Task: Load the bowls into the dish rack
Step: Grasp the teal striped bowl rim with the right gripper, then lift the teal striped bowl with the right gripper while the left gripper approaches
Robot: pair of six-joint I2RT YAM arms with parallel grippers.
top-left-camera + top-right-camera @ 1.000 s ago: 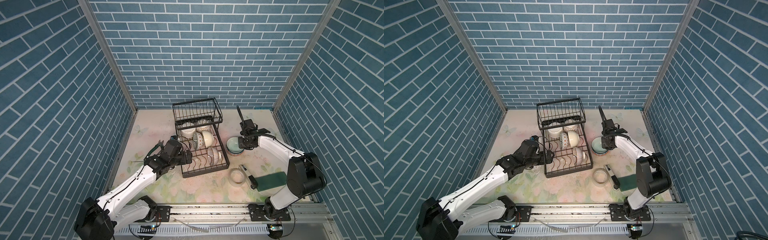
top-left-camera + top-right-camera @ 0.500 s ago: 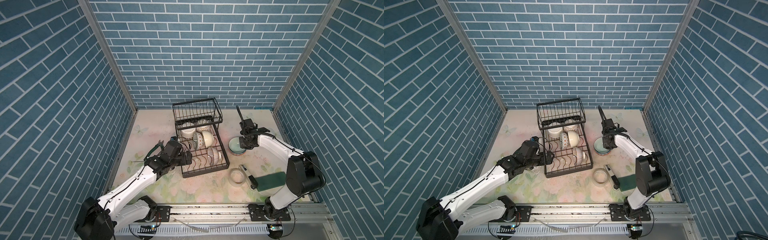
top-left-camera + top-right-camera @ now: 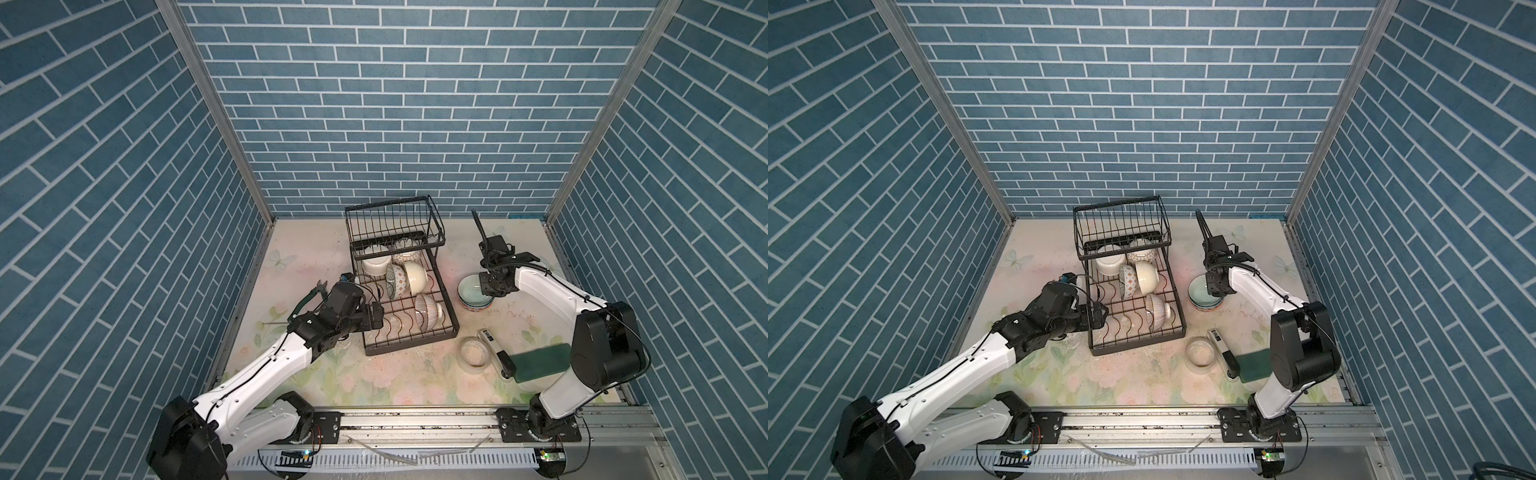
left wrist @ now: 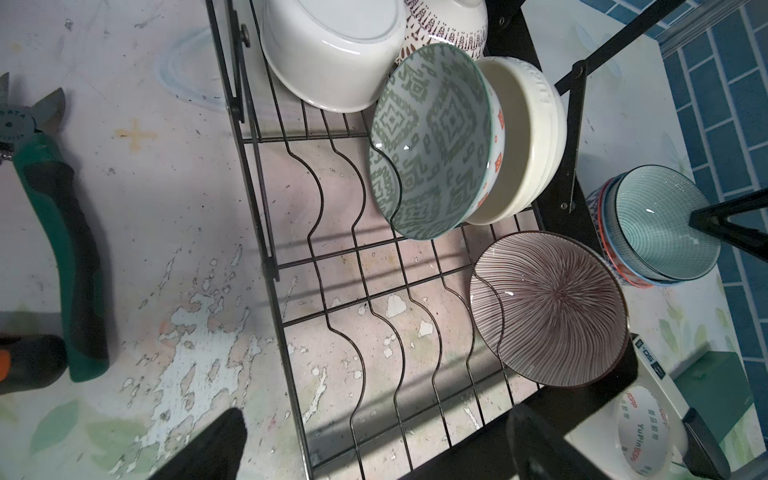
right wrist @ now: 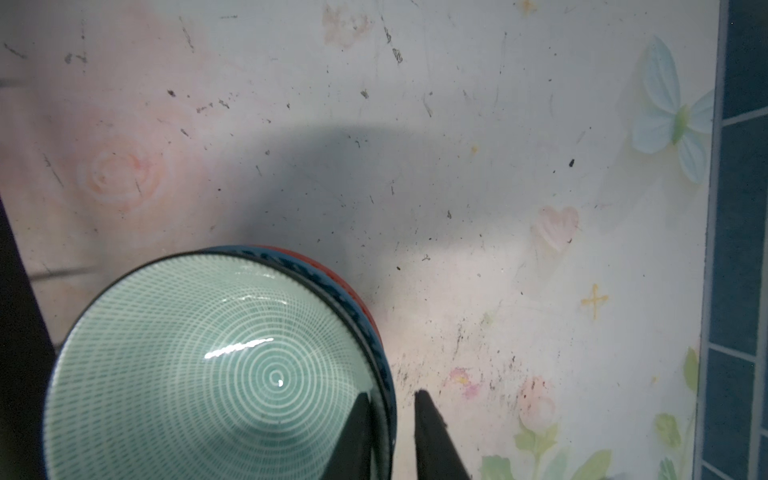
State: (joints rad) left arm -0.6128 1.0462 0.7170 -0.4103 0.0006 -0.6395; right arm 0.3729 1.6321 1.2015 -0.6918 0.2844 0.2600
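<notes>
The black wire dish rack [image 3: 411,348] [image 3: 1138,348] stands mid-table. Its lower tray holds a white bowl [image 3: 376,266], a patterned bowl [image 4: 432,141], a cream bowl [image 4: 536,137] and a brown-striped bowl [image 4: 552,307]. Right of the rack, a pale green bowl [image 5: 208,365] sits on top of a small stack [image 3: 473,295]. My right gripper [image 5: 390,399] [image 3: 488,291] straddles that bowl's rim, one finger inside and one outside. It is slightly open, and table shows between the rim and the outer finger. My left gripper [image 4: 370,449] [image 3: 376,316] hangs wide open and empty over the rack's near-left edge.
Green-handled cutters [image 4: 62,249] lie left of the rack. A translucent tape ring [image 3: 473,353], a small grey tool [image 3: 492,347] and a dark green block [image 3: 540,361] lie at the front right. Blue brick walls close in three sides.
The right gripper's jaws have parted a little at the rim of the green bowl. The left arm has stayed where it was.
</notes>
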